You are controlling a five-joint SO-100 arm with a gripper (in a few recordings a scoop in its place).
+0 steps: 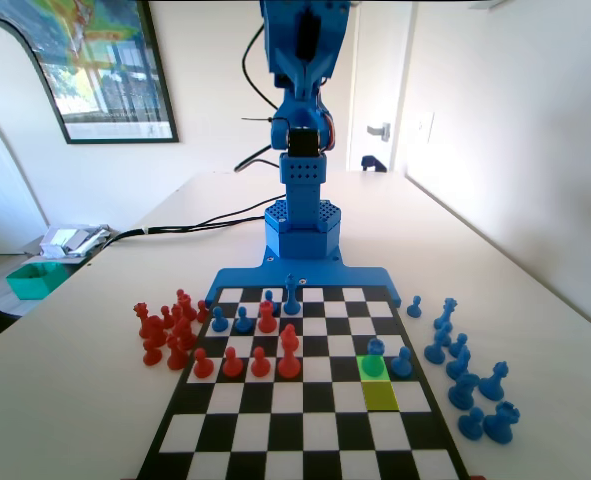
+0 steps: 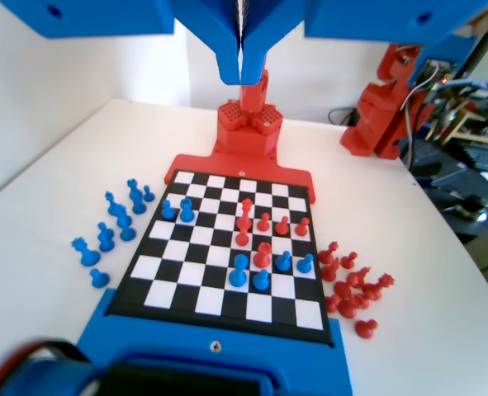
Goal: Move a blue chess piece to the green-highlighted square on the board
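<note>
Standing on the green-highlighted square [image 1: 373, 367], at about 4 o'clock from the middle of the board [image 1: 275, 440] in the fixed view, is the blue chess piece [image 1: 375, 353], upright, a second blue pawn [image 1: 402, 362] sitting just beside it at 3 o'clock. Bordering that square at 6 o'clock is a lime-tinted square [image 1: 381, 396]. Hanging high over the board in the wrist view is the gripper [image 2: 242, 70], its jaws pressing together on nothing.

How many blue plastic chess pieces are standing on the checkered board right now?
6 blue plastic chess pieces: four near the arm's end, one on the green-highlighted square, one beside it.
</note>
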